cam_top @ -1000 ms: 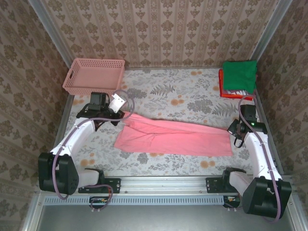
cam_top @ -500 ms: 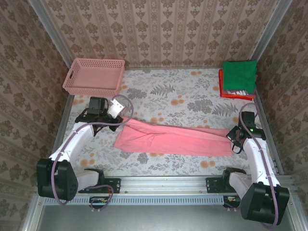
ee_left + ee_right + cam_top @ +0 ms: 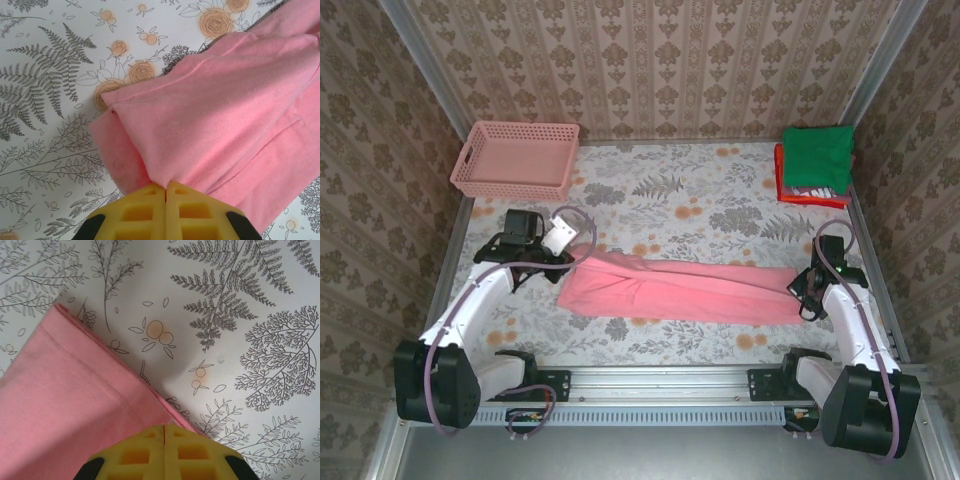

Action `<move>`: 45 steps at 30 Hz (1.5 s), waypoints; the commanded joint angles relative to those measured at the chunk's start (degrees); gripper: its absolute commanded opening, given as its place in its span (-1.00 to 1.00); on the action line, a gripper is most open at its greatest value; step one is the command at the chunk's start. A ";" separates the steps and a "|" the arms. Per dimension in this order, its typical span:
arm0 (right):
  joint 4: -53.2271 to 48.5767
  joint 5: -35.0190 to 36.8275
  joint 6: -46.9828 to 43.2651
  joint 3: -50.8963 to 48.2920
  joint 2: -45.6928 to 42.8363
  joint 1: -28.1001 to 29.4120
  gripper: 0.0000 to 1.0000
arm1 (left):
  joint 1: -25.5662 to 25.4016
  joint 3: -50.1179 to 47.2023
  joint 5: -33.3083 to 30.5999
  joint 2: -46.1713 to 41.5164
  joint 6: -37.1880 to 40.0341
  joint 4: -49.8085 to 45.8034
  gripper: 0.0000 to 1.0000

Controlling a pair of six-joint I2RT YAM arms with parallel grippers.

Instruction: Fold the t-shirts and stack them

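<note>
Arms reach low over the table (image 3: 720, 200), elbows bent. Left gripper (image 3: 165, 188) and right gripper (image 3: 164, 428) are clenched on opposite ends of the pink shirt (image 3: 680, 290), which lies stretched mid-table.

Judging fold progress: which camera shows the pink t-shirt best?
Top external: the whole pink t-shirt lies in a long band. Left wrist shows its bunched end in the shut left gripper; right wrist, a hemmed corner at the right gripper.

Landmark: we reference the salmon-pink shirt (image 3: 680, 292).
Open passage: we find bare table (image 3: 700, 195) beyond the shirt.
Obstacle, beyond-left: pink basket (image 3: 515, 160).
Obstacle, beyond-right: folded shirt stack (image 3: 815, 165).
Near side: we see a narrow bare strip.
</note>
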 commanded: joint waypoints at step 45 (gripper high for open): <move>3.37 2.05 -6.97 5.73 -0.67 10.18 0.63 | -6.58 -1.27 -3.40 -2.38 -0.25 -9.30 0.58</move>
